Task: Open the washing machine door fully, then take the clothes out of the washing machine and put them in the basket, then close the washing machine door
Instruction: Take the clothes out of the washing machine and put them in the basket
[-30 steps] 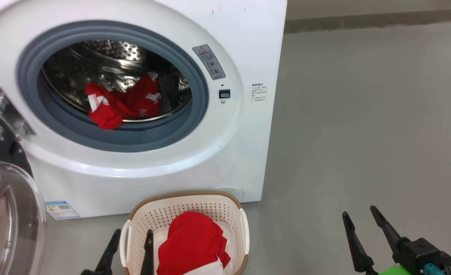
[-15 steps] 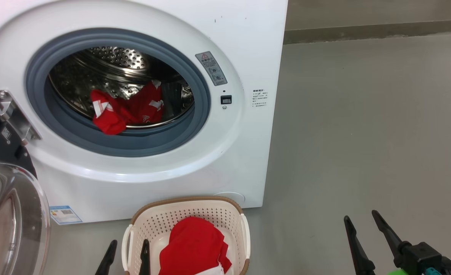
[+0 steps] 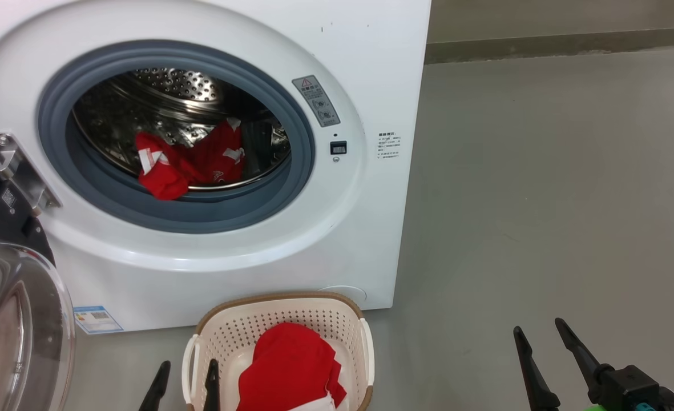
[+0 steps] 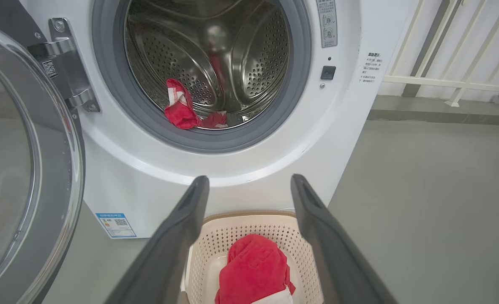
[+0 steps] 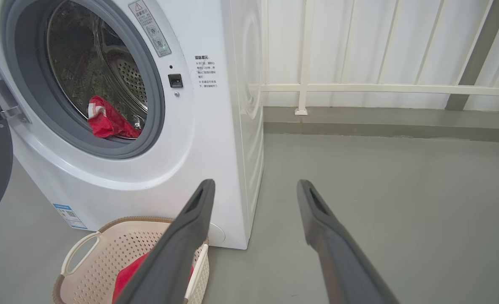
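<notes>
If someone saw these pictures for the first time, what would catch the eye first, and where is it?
The bright red clothes stand out most: they lie at the front of the steel drum of the white washing machine. Another red garment lies in the cream basket on the floor before the machine. At the left, the washing machine door with its glass bowl stands wide open.

A smooth grey floor [image 3: 542, 200] fills the head view from 1 o'clock to 5 o'clock. At 1 o'clock a darker low kerb [image 3: 565, 40] runs along its far edge. In the right wrist view a white railing [image 5: 380, 88] stands on this kerb from 12 to 3 o'clock. Behind it are a pale wall [image 5: 350, 42] and, at 2 o'clock, one slanted grey post [image 5: 477, 55].
</notes>
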`<state>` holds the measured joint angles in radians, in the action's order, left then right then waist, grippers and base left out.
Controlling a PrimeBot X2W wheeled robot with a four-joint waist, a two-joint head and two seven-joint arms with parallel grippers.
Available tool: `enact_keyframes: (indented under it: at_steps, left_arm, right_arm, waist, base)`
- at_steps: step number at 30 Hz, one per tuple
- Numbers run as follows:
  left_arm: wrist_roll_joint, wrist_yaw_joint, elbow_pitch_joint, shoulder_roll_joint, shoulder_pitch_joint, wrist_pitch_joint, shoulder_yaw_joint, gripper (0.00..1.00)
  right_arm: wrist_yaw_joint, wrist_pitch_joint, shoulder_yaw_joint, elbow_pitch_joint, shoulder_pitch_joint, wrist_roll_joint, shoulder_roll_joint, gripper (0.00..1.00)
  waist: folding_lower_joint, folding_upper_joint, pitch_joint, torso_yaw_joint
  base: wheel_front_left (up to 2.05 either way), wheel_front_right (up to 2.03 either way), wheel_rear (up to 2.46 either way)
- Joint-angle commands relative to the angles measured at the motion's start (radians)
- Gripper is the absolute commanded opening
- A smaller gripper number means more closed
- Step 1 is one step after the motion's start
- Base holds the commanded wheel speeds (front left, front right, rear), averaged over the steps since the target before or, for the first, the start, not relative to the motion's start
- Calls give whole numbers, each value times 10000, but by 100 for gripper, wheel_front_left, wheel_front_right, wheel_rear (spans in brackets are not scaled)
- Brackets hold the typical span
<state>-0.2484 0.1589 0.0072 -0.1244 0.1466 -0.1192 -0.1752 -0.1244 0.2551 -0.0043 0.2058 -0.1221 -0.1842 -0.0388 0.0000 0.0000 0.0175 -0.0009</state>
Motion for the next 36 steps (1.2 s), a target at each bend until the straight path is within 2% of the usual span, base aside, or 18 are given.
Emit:
enact_keyframes:
  at_steps: [1, 13, 22, 28, 36]
  left_arm:
    - [-46, 63, -201, -99, -257, -81, 316, 100]
    - [83, -19, 17, -142, -827, -39, 0, 100]
    - [225, -119, 718, -32, -2371, -188, -209, 100]
    - [308, -215, 1991, 12, -4189, -628, -172, 100]
    - [631, -290, 3819, -472, -6529, -817, -42, 100]
  right_arm:
    - [-63, 67, 239, -227, 236, -108, -115, 100]
    - [-63, 57, 283, -381, 313, -48, -114, 100]
    - [-63, 18, 247, -763, 743, 116, -114, 100]
    - [-63, 27, 390, -1017, 1242, 85, -173, 100]
    - [-63, 58, 809, -827, 2001, -234, -162, 100]
  waist:
    - [0, 0, -1, 5]
    - [0, 0, -366, 107]
    - [0, 0, -1480, -56]
    - [0, 0, -2689, -400]
    - [0, 0, -3900, -1072]
  base:
    - [0, 0, 0]
    - [0, 0, 0]
    - [0, 0, 0]
    - [0, 0, 0]
    - [0, 0, 0]
